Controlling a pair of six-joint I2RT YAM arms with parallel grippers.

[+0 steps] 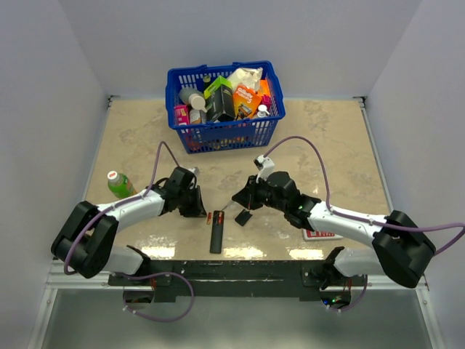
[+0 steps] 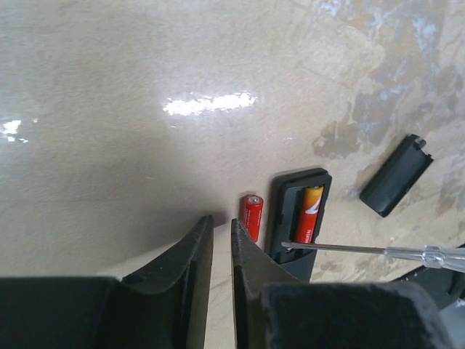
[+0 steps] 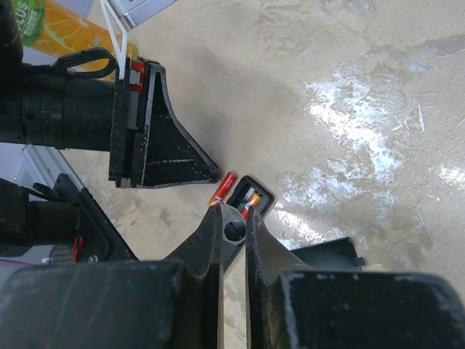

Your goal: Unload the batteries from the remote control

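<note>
The black remote lies face down near the table's front edge, its battery bay open. One red-orange battery sits in the bay. Another red battery lies loose on the table beside the remote, also seen in the right wrist view. The black cover plate lies apart to the right. My right gripper is shut on a clear-handled screwdriver, whose shaft reaches into the bay. My left gripper is slightly open and empty, just left of the loose battery.
A blue basket full of packages stands at the back centre. A green bottle stands at the left by my left arm. A red and white card lies under my right arm.
</note>
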